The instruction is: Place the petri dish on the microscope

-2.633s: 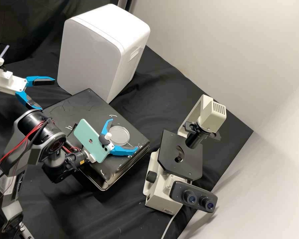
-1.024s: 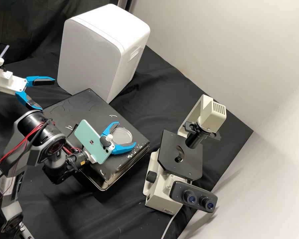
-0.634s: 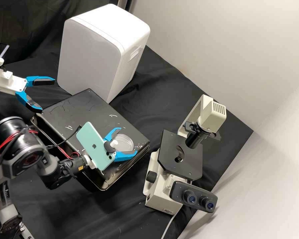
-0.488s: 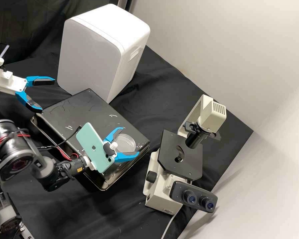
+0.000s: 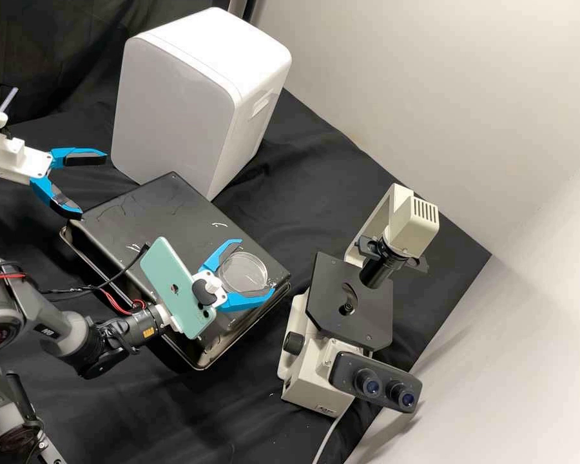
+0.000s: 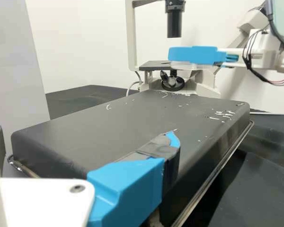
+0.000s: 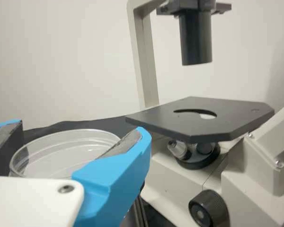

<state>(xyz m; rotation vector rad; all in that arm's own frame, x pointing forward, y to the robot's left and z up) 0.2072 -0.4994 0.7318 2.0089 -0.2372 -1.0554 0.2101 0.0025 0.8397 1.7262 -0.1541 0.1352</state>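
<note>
The black-draped bench (image 5: 316,167) is occupied by a white box (image 5: 196,96) at upper left, a dark slab (image 5: 154,212) set in a metal tray (image 5: 196,363) at centre left, and a microscope (image 5: 349,304) at lower centre.

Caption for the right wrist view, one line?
Right gripper holds the petri dish, with the microscope stage ahead of it.

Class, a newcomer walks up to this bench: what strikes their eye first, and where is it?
The right gripper holds the clear petri dish between bright blue fingers, just above the black case. Beside it stands the cream microscope with its black stage, and a tall white box sits behind the case.
</note>
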